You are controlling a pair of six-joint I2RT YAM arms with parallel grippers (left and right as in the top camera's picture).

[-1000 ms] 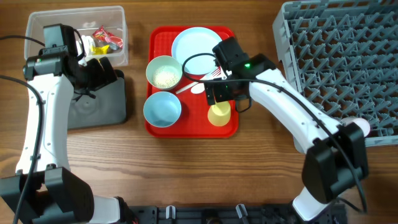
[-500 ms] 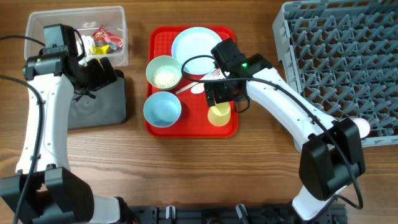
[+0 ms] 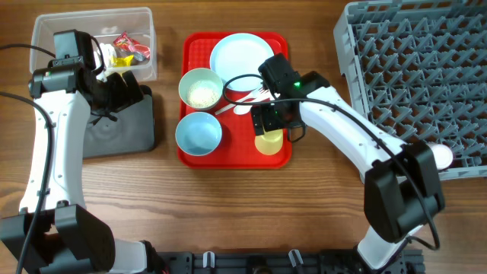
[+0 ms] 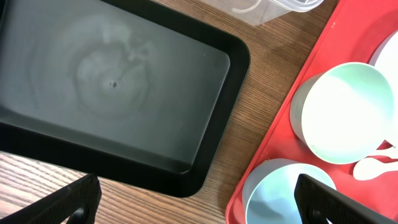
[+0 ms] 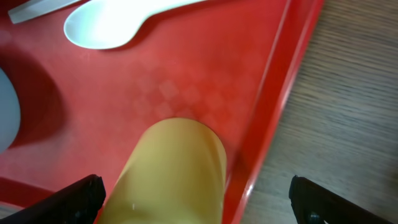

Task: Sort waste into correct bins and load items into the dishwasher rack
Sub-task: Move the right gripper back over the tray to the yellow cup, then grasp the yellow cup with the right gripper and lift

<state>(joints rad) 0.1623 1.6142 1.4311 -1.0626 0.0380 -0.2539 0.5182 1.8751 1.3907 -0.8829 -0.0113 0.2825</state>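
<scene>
The right gripper [image 5: 199, 198] is held with its fingers spread wide and nothing clasped. Between them the yellow cup [image 5: 173, 165] is seen on the red tray [image 5: 186, 81], its lower part cut off by the frame edge. A white spoon [image 5: 102, 28] lies just beyond, its handle cropped. From overhead, the fork [image 3: 263, 91] is only partly hidden under the arm. The left gripper [image 4: 202, 200] is likewise spread, over the edge of the black tray [image 4: 112, 81]. The clear tub [image 3: 46, 30] is partly covered by that arm.
</scene>
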